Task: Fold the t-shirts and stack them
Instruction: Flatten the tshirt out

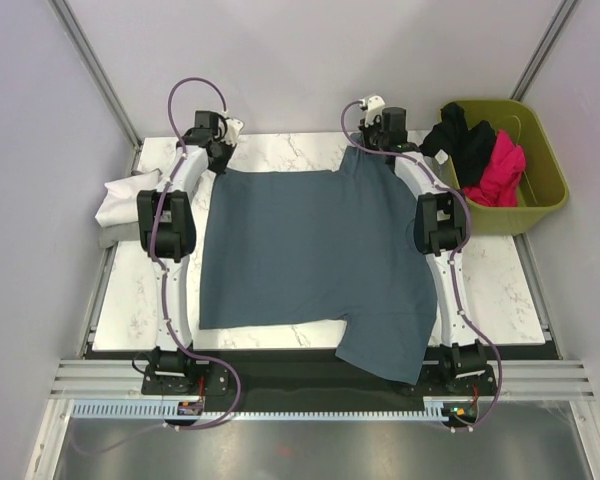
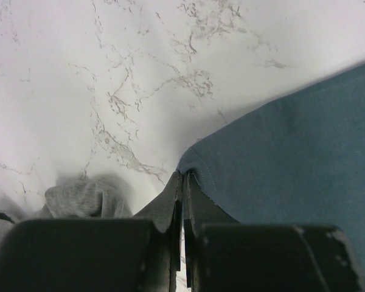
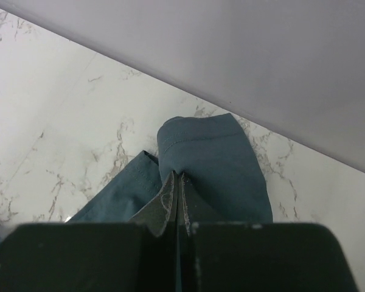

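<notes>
Pinching blue-grey t-shirt (image 1: 300,250), far edge, right gripper (image 3: 177,176), apparently left gripper (image 2: 182,175)

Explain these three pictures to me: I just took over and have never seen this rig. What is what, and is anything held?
The wide picture comes from a fixed camera above and behind two robot arms bolted at the near edge of the table: left arm and right arm. The other two come from a camera on each wrist, looking along its own jaws. A blue-grey t-shirt lies spread on the marble. Both arms' jaws are shut, each pinching the shirt's far edge, one at either end. A pale cloth bundle lies at the left edge; an olive bin on the right holds a black garment and a pink garment.
</notes>
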